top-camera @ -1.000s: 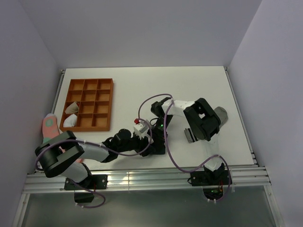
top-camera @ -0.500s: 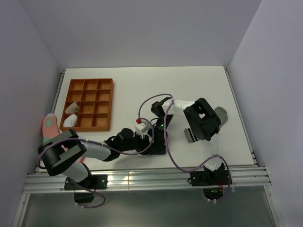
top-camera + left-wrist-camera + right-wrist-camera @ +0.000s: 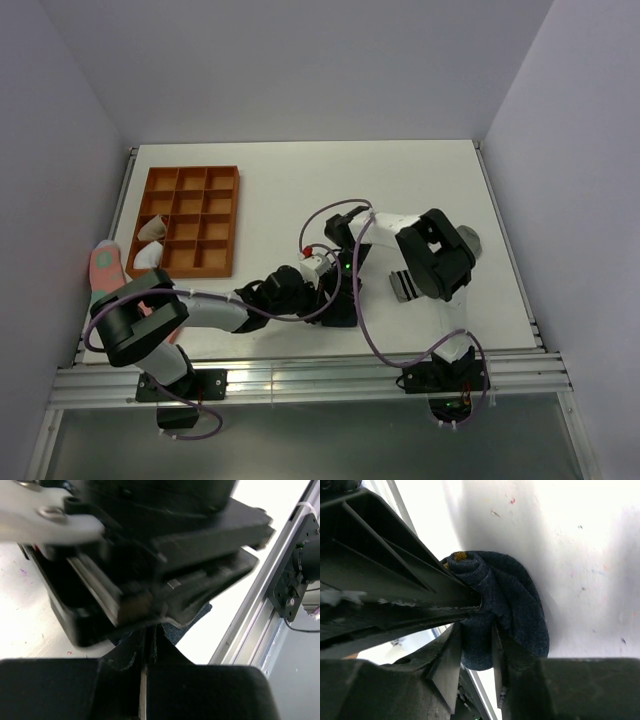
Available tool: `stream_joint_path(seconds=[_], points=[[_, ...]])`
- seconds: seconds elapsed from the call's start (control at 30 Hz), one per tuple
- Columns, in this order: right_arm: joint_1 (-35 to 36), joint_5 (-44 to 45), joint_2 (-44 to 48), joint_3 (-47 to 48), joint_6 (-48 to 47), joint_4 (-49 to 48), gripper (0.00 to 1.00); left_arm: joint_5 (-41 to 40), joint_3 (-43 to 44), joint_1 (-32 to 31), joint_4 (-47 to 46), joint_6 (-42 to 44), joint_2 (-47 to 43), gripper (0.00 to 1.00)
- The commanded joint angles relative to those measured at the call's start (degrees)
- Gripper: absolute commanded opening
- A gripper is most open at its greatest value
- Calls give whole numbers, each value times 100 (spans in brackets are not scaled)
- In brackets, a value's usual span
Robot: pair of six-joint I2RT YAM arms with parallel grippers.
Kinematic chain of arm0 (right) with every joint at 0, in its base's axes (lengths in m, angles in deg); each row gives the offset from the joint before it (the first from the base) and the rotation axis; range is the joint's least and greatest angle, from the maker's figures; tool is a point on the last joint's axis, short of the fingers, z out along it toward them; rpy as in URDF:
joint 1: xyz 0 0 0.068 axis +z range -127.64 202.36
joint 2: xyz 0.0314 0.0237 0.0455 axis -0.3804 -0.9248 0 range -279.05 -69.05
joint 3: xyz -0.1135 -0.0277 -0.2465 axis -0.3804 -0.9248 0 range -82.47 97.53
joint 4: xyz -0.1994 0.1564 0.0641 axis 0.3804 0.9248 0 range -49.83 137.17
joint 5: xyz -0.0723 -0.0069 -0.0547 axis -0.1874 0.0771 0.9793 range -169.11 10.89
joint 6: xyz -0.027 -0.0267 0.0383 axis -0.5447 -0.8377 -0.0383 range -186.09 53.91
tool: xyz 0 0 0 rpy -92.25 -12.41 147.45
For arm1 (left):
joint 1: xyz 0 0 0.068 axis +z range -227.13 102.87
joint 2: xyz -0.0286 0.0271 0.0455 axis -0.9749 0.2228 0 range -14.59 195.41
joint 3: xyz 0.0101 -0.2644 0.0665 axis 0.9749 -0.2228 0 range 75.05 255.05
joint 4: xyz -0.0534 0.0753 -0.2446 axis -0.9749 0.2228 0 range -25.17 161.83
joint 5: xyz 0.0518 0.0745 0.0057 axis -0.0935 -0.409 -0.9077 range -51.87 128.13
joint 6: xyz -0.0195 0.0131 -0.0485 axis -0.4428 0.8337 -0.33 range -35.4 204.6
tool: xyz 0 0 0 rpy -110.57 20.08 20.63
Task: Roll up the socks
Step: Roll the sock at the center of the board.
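Lower centre of the top view: left pincer [image 3: 325,296] and right pincer [image 3: 346,290] meet tip to tip on the white desk [image 3: 400,180]. Their grasp is hidden from this angle. Grey sock [image 3: 402,285], striped cuff showing, lies just right of them, partly under the right arm. Orange tray [image 3: 192,169] at upper left holds two pale bundles [image 3: 150,232]. Pink sock [image 3: 103,265] sits at the left edge.

Left wrist view: left fingers are closed to a thin slit. Navy sock [image 3: 194,621] shows as a dark edge just beyond them, beneath the right pincer's housing.

Right wrist view: navy sock is only partly rolled at frame centre, with loose folds to the right, resting on the desk. Right fingers clamp its lower part. Left fingers pinch the sock from the left.
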Motion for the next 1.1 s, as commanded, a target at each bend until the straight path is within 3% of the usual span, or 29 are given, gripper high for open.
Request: stream_joint_path(seconds=[0.0, 0.5, 1.07], points=[[11, 758, 259, -162, 30, -950, 36, -379, 170, -82, 1052, -117, 299, 0], [-50, 1215, 1253, -715, 215, -1512, 51, -389, 680, -39, 2063, -240, 817, 0], [-937, 310, 1965, -927, -197, -1293, 56, -2, 627, 155, 1932, -337, 923, 1]])
